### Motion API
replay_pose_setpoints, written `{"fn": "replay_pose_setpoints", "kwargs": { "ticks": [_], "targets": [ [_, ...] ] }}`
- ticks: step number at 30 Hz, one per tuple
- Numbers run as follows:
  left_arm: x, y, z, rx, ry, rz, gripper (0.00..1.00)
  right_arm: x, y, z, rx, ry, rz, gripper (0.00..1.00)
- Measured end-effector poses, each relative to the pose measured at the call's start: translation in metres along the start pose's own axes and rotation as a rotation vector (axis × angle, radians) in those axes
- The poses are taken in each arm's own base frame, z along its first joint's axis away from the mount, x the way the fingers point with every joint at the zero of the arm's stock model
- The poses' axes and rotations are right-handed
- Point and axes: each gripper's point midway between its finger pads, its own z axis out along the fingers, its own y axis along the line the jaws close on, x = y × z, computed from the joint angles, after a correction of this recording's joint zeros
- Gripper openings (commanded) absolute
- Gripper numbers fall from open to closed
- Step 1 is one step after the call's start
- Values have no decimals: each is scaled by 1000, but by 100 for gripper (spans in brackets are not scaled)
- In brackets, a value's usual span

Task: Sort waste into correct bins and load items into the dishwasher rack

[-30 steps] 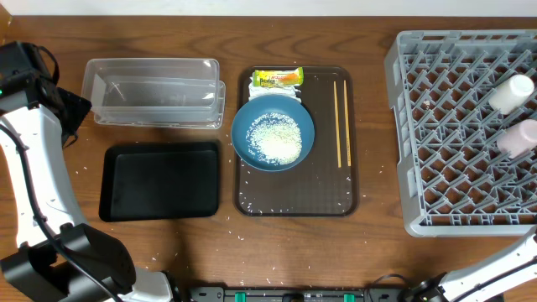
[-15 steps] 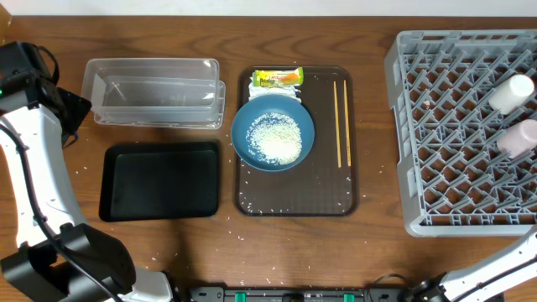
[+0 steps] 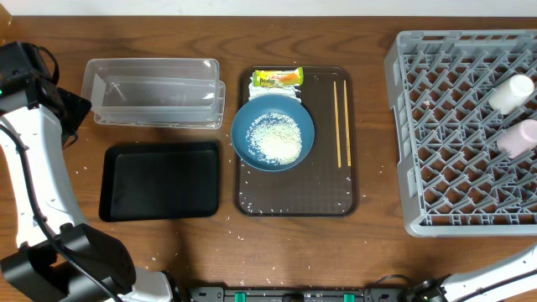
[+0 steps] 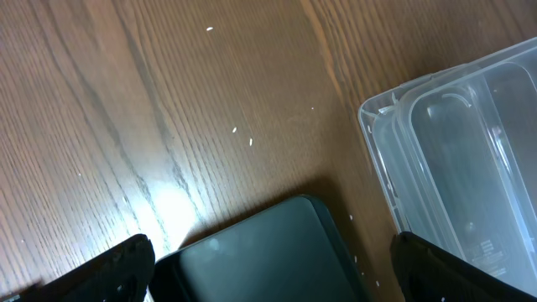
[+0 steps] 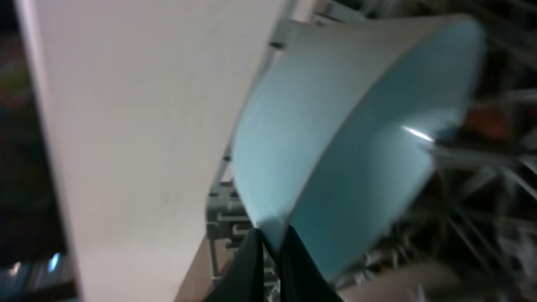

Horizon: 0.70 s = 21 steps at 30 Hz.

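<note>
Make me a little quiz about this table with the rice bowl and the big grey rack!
1. True or false: the chopsticks lie in the dishwasher rack.
2. Pick one: what is inside the blue bowl? A) rice grains B) soup C) noodles
3. Fill the gap: the snack wrapper lies on the brown ____.

Key: 1 false, they lie on the brown serving tray; 2 A; 3 tray.
</note>
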Motion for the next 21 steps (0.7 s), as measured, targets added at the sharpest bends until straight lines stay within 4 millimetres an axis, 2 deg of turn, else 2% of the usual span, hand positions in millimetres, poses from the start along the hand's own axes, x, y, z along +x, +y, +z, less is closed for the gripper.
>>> {"fn": "replay_pose_setpoints", "kwargs": {
  "ticks": [3, 4, 6, 7, 8, 12, 15, 21],
  "targets": [
    [0, 0, 0, 0, -1, 0, 93, 0, 9, -17, 85, -34, -10, 17],
    [0, 0, 0, 0, 0, 0, 93, -1, 15, -25, 111, -50, -22, 22],
    [0, 0, 0, 0, 0, 0, 93, -2, 32, -41, 149, -86, -51, 49],
    [0, 0, 0, 0, 0, 0, 93, -1, 41, -48, 164, -101, -64, 69],
    [0, 0, 0, 0, 0, 0, 93, -1, 52, -57, 179, -120, -86, 99],
    [0, 0, 0, 0, 0, 0, 93, 2, 95, -88, 212, -195, -171, 99],
    [0, 0, 0, 0, 0, 0, 93, 7, 118, -102, 219, -231, -216, 99],
    [0, 0, 0, 0, 0, 0, 93, 20, 148, -110, 164, -226, -253, 99]
  ]
}}
